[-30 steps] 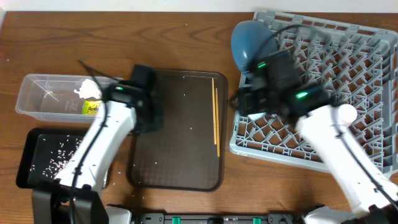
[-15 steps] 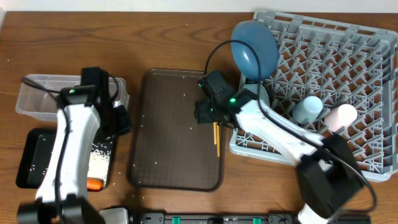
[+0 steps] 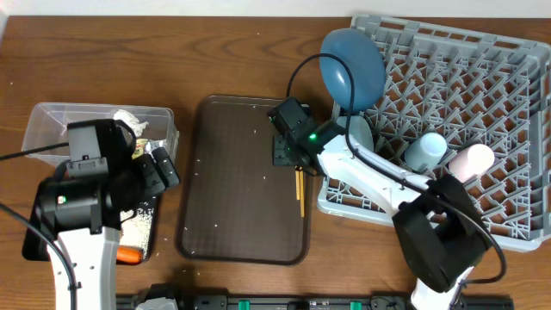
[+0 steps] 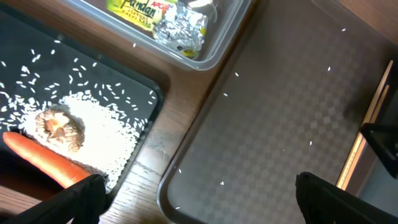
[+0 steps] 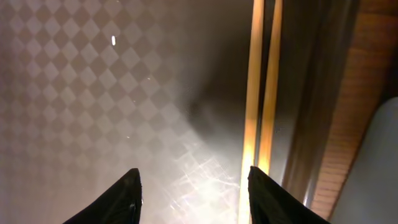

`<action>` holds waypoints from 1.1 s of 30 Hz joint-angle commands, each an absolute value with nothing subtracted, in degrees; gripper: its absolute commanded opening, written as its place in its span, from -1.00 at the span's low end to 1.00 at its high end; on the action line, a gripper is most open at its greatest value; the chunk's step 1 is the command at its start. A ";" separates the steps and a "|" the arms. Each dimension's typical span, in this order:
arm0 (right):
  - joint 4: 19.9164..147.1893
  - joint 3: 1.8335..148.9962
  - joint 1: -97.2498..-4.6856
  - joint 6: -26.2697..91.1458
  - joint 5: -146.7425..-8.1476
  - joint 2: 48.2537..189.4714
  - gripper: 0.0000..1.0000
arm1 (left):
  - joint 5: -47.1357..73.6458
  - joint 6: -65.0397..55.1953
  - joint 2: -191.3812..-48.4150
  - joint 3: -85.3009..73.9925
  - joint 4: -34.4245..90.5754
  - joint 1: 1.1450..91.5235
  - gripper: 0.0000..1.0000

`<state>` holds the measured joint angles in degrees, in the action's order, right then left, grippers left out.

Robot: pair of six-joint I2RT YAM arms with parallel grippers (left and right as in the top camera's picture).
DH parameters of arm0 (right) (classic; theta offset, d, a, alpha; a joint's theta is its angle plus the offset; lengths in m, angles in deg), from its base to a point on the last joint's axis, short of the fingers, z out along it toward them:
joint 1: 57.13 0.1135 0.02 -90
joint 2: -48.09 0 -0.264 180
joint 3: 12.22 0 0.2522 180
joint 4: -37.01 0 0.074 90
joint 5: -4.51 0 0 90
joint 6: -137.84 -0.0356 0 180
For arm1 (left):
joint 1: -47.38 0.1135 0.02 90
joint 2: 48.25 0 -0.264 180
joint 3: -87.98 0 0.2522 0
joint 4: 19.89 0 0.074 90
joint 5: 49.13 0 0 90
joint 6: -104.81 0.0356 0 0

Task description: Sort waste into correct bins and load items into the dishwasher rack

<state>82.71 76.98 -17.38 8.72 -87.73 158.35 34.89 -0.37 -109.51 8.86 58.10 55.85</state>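
Overhead view: blue plate [image 3: 351, 67], bowl [image 3: 366, 129], light blue cup [image 3: 426, 151] and pink cup [image 3: 469, 161] already stand in the rack [image 3: 482, 77]
Waste: wrapper [image 4: 180, 28] and packet [image 4: 134, 9] in the clear tub [image 4: 211, 59]; rice [image 4: 99, 130], brown lump [image 4: 59, 124] and carrot [image 4: 43, 158] in the black tray [image 4: 37, 68]; sorting looks done
Left to do: chopsticks [image 5: 261, 93], lying along the right edge of the serving tray [image 3: 241, 215], just beside the rack
Right gripper [image 5: 193, 199]: spread open, empty, low over the chopsticks, which sit under one finger rather than between both
Left gripper [image 4: 199, 208]: wide open, empty, above the serving tray's left edge
Wrist views only: left shows the brown lump the arm hides overhead; right shows the chopsticks ungripped
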 commanded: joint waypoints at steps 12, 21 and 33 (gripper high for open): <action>96.98 77.87 -17.08 2.87 -87.82 158.22 0.35 | 35.55 -0.04 -109.66 8.31 58.14 56.09 0.96; 91.28 77.92 -15.83 10.28 -84.71 156.34 0.41 | 35.55 -0.04 -109.66 8.31 58.14 56.09 0.96; 85.44 77.87 -13.82 5.66 -94.31 159.68 0.03 | 35.55 -0.04 -109.66 8.31 58.14 56.09 0.96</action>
